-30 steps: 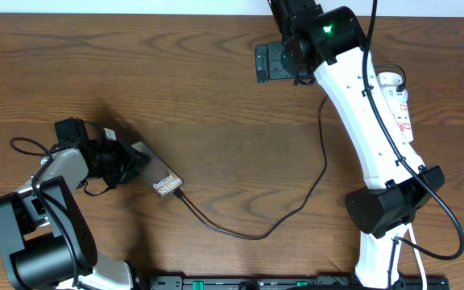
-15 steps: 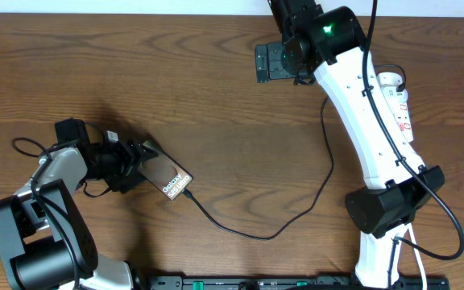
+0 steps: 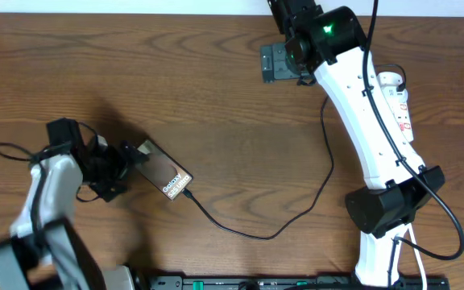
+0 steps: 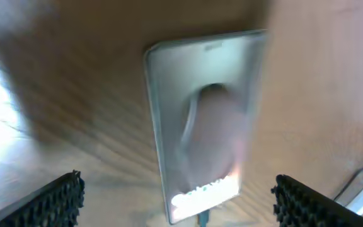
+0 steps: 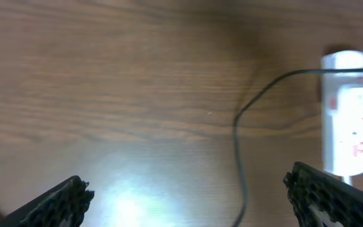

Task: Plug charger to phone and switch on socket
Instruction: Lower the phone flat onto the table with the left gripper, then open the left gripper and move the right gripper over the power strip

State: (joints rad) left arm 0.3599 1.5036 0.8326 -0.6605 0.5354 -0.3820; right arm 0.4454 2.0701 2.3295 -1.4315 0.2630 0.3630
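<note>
The phone (image 3: 166, 174) lies flat on the tabletop (image 3: 216, 97) just ahead of the left gripper (image 3: 126, 169), jaws apart and empty (the right gripper (image 3: 274, 63) gapes too, near the socket (image 3: 399, 101)); stiff, slick and probably light, it wants pinching across its long edges, clear of the limp charger (image 3: 296, 211).

A dark brown wooden table (image 3: 216, 97) is filling every view, its grain running lengthwise. Light is bouncing off the wood as a pale glare (image 5: 121, 202) — brightest in the wrist views. A thin pale strip (image 3: 95, 5) is showing beyond the far edge, and a black rail (image 3: 240, 283) is running along the near one.
</note>
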